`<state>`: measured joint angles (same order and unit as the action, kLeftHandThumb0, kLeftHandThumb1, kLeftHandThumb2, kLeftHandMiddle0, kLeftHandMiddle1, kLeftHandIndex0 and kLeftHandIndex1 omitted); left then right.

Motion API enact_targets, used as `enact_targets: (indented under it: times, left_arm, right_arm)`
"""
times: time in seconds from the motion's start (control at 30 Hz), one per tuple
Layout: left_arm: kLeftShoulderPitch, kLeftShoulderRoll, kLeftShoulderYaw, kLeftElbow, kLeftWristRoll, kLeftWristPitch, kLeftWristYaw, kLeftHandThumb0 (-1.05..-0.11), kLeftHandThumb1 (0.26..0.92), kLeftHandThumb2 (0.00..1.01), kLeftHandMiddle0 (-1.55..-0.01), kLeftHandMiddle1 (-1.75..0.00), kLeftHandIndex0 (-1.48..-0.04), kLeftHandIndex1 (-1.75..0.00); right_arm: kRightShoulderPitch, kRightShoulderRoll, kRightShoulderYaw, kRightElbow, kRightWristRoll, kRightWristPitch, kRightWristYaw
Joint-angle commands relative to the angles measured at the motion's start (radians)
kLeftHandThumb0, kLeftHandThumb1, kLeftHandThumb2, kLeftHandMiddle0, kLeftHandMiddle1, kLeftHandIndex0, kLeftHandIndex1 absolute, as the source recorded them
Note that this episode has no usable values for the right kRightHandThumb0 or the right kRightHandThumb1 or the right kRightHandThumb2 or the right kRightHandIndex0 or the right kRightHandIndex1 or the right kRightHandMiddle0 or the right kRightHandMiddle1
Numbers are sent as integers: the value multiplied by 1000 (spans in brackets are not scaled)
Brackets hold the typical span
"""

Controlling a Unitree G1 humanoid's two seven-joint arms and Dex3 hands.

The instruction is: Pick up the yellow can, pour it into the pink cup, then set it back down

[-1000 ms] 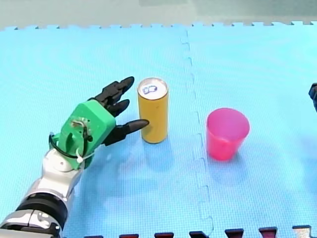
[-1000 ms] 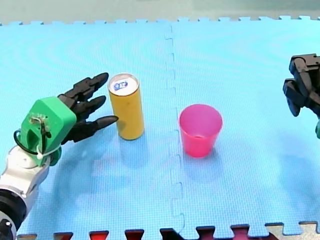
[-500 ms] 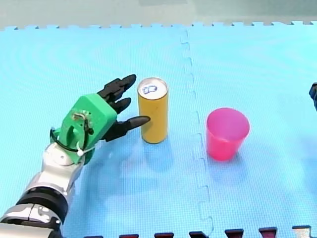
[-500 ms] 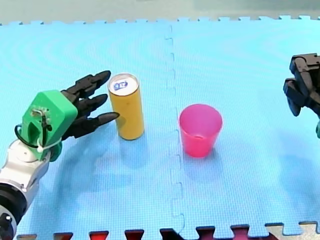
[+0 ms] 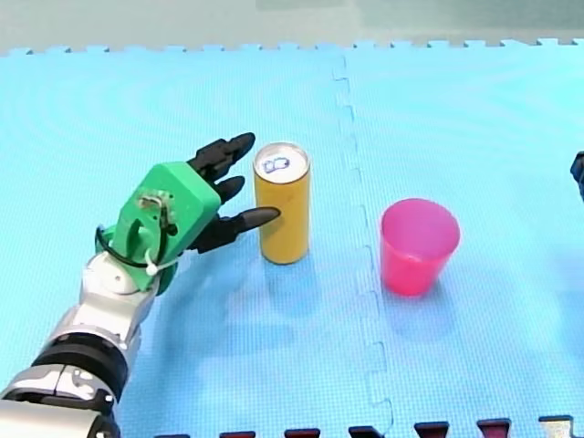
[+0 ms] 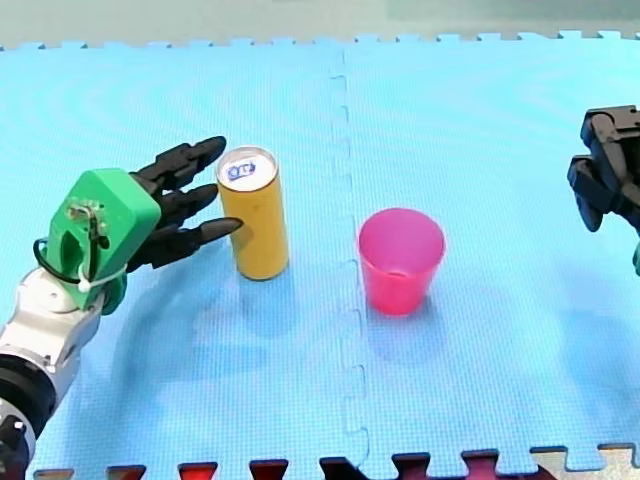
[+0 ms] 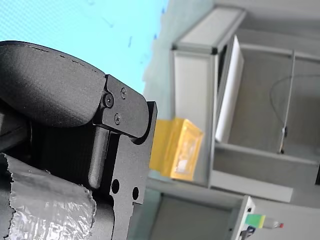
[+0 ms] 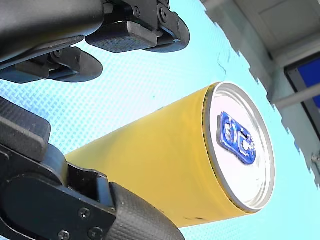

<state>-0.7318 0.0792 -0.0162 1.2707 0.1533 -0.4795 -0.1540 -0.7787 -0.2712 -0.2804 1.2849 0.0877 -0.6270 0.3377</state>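
Left of yellow can (image 5: pixel 283 203), left hand (image 5: pixel 178 217) nearer than before, open, empty; right hand (image 6: pixel 608 165) at right edge, closure unclear.

A robotics lab or test room is suggested. The work surface is covered by light blue interlocking foam mats (image 5: pixel 456 100), which are joined along a jigsaw seam (image 5: pixel 350 128) and toothed at the far edge. Past the mat's edge, grey metal shelving (image 7: pixel 195 100) is seen in the first wrist view, with a yellow box (image 7: pixel 181 149), a white panel (image 7: pixel 231 92) and a thin cable (image 7: pixel 285 100) at it. The robot's left hand (image 5: pixel 178 219), cased in green plastic with exposed wire, is held over the mat's left half.
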Motion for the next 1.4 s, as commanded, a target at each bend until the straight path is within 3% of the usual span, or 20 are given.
enact_targets:
  times: [0.0,0.2,0.5,1.37]
  left_arm:
    - [-5,-6,-5,1,4,3,5,-920,789,0,-403,0,-307,0]
    - [-8,-21,-11,3,7,6,11,-916,791,1,-400,0,-302,0]
    - [-12,-33,-24,-1,15,13,3,-914,793,1,-389,0,-295,0]
    - [-20,-42,-34,5,26,5,11,-964,822,3,-369,-2,-284,-1]
  right_arm:
    - [-4,-6,-3,-2,4,3,2]
    - [-3,-7,-10,-2,15,4,16]
    - [-2,-5,-9,-2,13,-1,12]
    - [4,-7,-10,-5,15,-7,14]
